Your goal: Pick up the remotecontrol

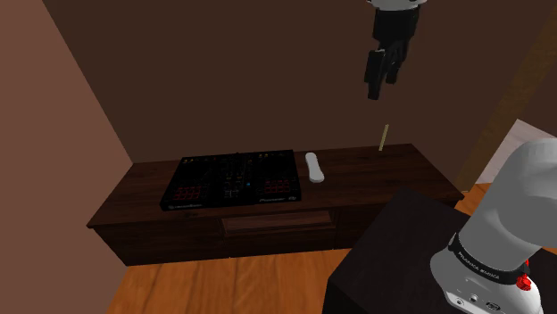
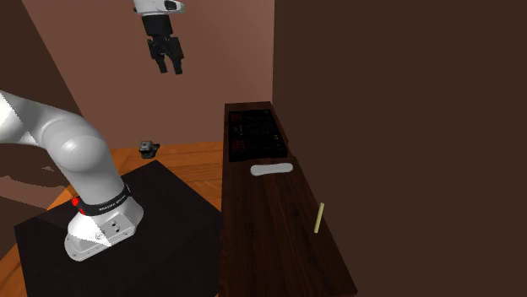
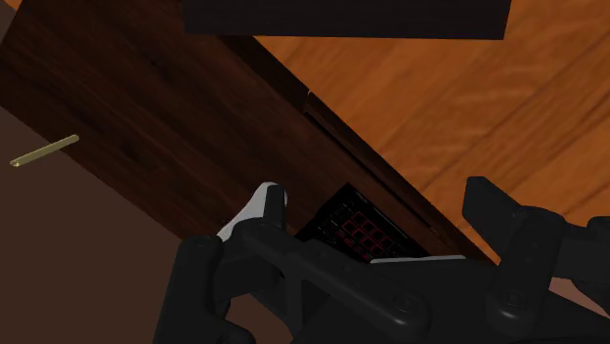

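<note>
My gripper (image 1: 381, 87) hangs open, high above the cabinet (image 1: 375, 176), with the remote control (image 1: 312, 167) far below it.

From the shoulder view's left: first a black controller (image 1: 232, 178) with red pads lies on the dark wooden top, then the white remote control just beside its right edge, then a thin yellowish stick (image 1: 384, 136) well apart. My fingers (image 3: 508, 225) stand apart and hold nothing. For a good approach, I should come down over the middle of the remote control and turn my wrist so the fingers close across its narrow width. I should go low before closing and avoid touching the controller.
</note>
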